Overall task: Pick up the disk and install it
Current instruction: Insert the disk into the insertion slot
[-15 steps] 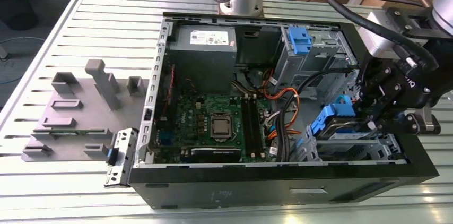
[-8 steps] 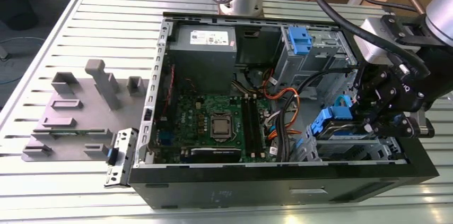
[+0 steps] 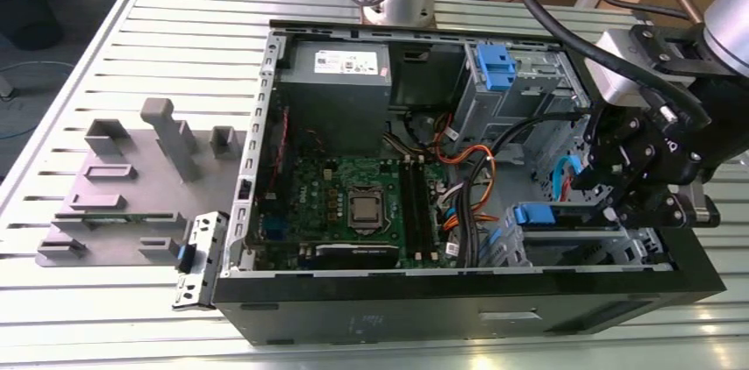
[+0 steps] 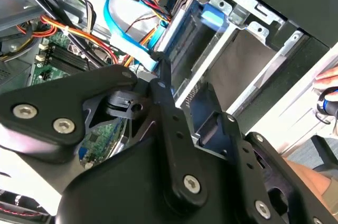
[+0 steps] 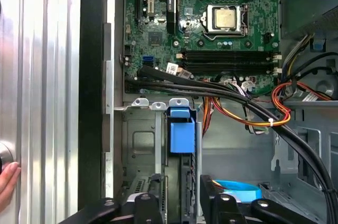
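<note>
On the slatted table [image 3: 117,72], inside the case [image 3: 468,300] — tool [image 5: 182,184] is open at the disk [image 5: 179,138].

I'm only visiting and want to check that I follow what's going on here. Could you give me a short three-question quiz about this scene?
1. True or false: the computer case lies open on the slotted table.
2. What colour is the end tab of the disk? A) red B) blue C) green
3. Fill in: in the exterior view, the gripper is over that view's ___ end of the case.

Key: 1 true; 2 B; 3 right.
</note>
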Robot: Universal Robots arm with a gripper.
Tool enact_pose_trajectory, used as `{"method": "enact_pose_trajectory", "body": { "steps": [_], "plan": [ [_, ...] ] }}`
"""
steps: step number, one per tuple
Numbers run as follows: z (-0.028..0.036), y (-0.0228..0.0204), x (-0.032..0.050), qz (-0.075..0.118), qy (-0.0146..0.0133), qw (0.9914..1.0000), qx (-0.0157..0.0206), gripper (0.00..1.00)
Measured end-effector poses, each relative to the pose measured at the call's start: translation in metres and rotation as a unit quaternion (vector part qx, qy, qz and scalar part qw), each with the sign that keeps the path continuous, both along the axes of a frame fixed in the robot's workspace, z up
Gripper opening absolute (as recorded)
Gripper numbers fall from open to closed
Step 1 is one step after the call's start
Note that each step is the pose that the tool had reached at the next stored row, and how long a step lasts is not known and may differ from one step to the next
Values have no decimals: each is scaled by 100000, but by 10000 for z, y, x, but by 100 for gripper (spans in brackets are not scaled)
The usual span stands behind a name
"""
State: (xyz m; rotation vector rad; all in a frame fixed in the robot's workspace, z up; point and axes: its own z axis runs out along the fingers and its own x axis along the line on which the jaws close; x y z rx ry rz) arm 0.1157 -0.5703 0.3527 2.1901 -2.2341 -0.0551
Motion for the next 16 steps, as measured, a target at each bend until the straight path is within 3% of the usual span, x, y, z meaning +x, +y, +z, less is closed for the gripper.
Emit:
{"method": "enact_pose_trajectory", "body": {
  "steps": [4,7,9,16],
  "plan": [
    [-4,0,-1,-7,-55,100000,16,42],
    [-31,0,-9,27,-682,99998,14,42],
    [-49,0,-11,75,-853,99996,10,42],
    [-57,19,-12,92,-883,99996,15,42]
  ]
}}
